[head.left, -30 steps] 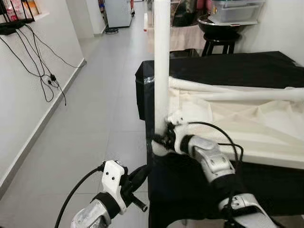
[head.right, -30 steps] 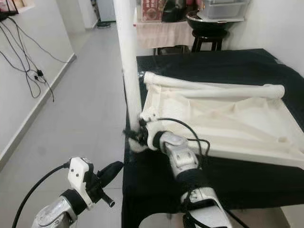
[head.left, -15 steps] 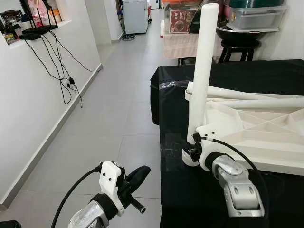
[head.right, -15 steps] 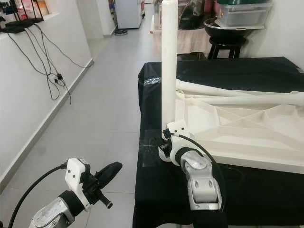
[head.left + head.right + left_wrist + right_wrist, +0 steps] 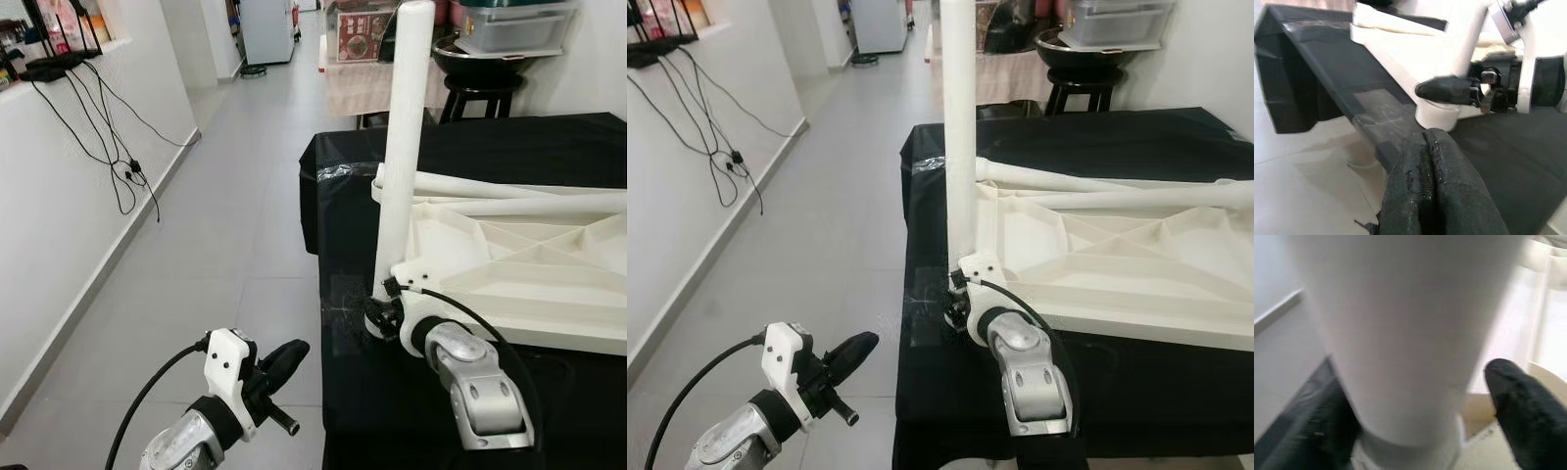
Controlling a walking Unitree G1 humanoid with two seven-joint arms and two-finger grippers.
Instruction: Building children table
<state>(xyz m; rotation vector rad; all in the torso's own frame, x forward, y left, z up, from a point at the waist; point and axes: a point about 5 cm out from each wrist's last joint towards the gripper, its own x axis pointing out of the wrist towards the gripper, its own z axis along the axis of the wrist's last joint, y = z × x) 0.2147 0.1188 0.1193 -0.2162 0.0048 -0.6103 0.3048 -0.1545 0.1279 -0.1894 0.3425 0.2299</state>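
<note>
A white child's tabletop (image 5: 509, 274) lies upside down on a black-covered table (image 5: 392, 392). One white table leg (image 5: 400, 147) stands upright at its near left corner. My right gripper (image 5: 377, 315) is open around the base of that leg. In the right wrist view the leg (image 5: 1405, 333) sits between the two black fingers (image 5: 1520, 416). Two more white legs (image 5: 519, 196) lie across the far side of the tabletop. My left gripper (image 5: 282, 360) hangs shut over the floor, left of the table's corner; its pressed-together fingertips (image 5: 1425, 147) point at the leg base.
Tiled floor (image 5: 225, 225) runs down a corridor to the left of the table. A white wall with hanging cables (image 5: 108, 137) borders it. Behind the table stand a black stool (image 5: 475, 93) with a dark bowl and a clear plastic box (image 5: 509, 24).
The whole picture has shifted as the camera moved. My right gripper is open around the base of the upright leg. The left arm has barely moved.
</note>
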